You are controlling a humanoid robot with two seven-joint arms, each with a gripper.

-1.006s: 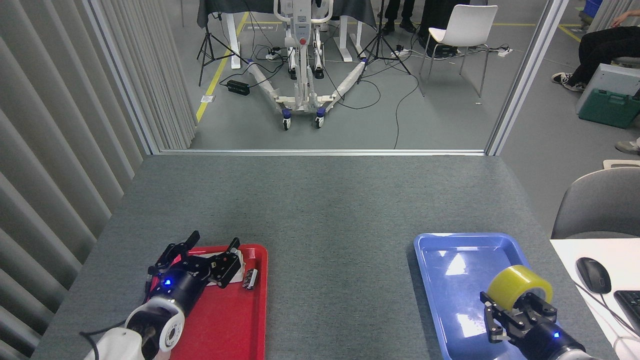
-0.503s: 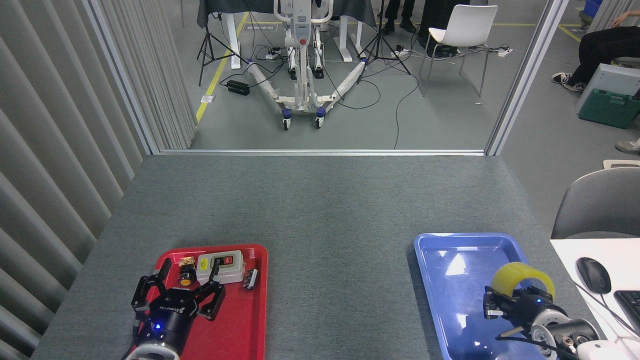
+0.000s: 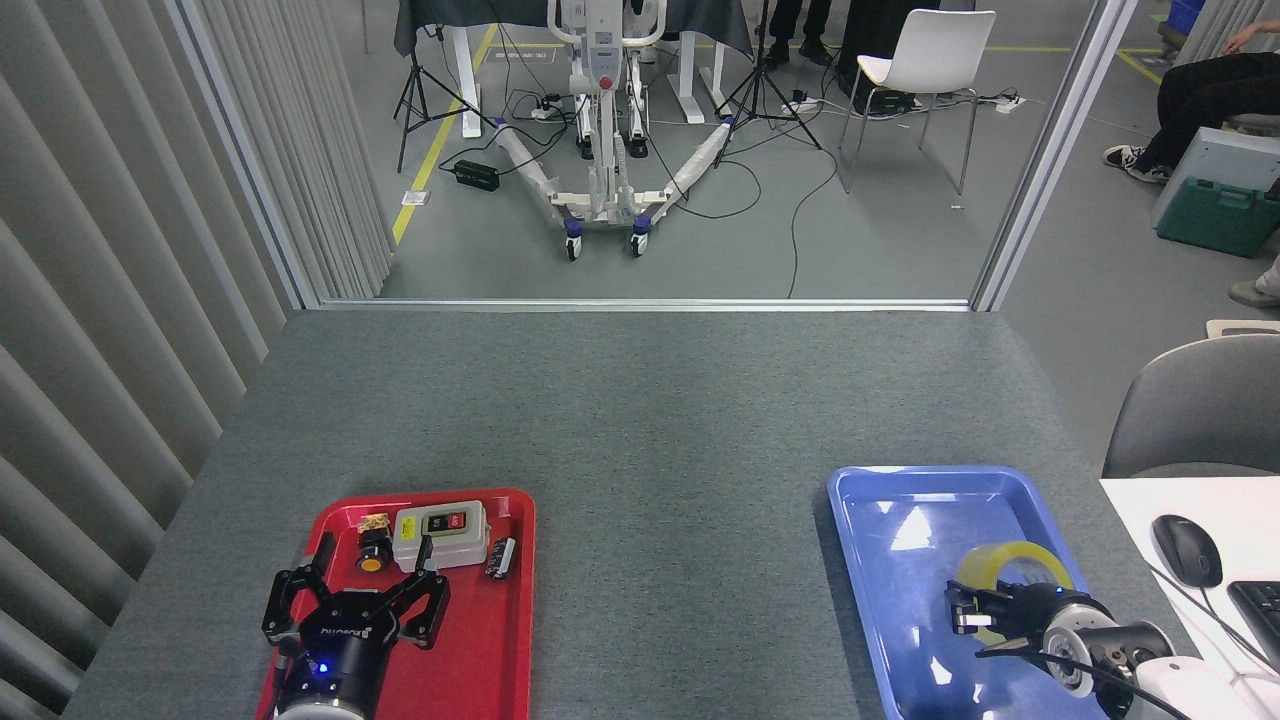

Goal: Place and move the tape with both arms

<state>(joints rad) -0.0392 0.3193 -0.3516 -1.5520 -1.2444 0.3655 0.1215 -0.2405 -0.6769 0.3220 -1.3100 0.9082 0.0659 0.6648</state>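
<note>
Yellow tape point(image 3: 1012, 556) in blue tray point(image 3: 880, 545), released.

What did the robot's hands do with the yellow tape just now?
The right tool turned over and lowered the tape into the blue tray, releasing it. The left tool pulled back from the things on the red tray, fingers spread, uncovering the white switch box and the small button. The trays stayed put.

Red tray point(image 3: 480, 660) holds switch box point(image 3: 441, 534), perhaps a button point(image 3: 372, 551).
</note>
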